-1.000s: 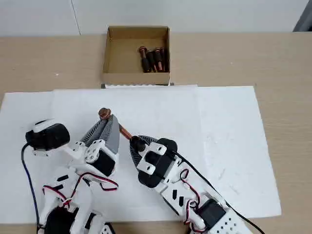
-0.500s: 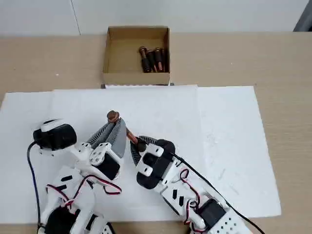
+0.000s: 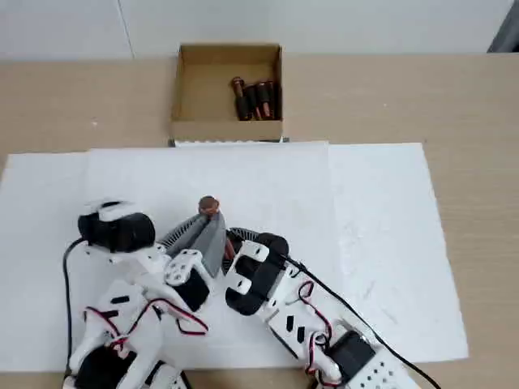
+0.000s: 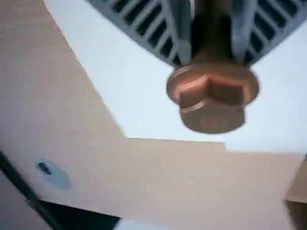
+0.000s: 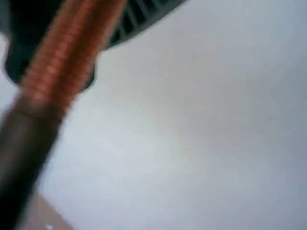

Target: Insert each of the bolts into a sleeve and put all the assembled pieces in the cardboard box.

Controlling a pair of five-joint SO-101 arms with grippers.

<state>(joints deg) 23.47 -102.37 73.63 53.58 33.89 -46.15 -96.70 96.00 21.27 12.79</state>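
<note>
While the left gripper [image 3: 208, 217] hangs over the near middle of the paper [image 3: 365, 211], its ribbed grey fingers [image 4: 144, 28] are pressed tight on a bolt [image 3: 208, 203] just below the head [image 4: 212, 98]. The head pokes out past the fingertips and points toward the box [image 3: 185, 97]. In the left wrist view the copper head shows a hexagonal cap on a round flange. The dark shank runs back from it between the two fingers. Behind the head lie the paper's edge and the tan table [image 3: 470, 105].

The right gripper [image 3: 233, 240] sits just beside the left one, on its right, and the two tips nearly touch. In the right wrist view the bolt's copper thread [image 5: 67, 52] crosses close to the camera, above the paper. It passes in front of a black piece that may be the sleeve [image 5: 12, 57], though I cannot be sure of that. Beyond the thread the shaft turns dark and smooth. The right gripper has hold of the black piece.

The box stands on the table at the paper's far edge, well apart from both arms. In its right half lie the assembled pieces [image 3: 255, 97], side by side and touching. Their copper heads point toward the far wall.
</note>
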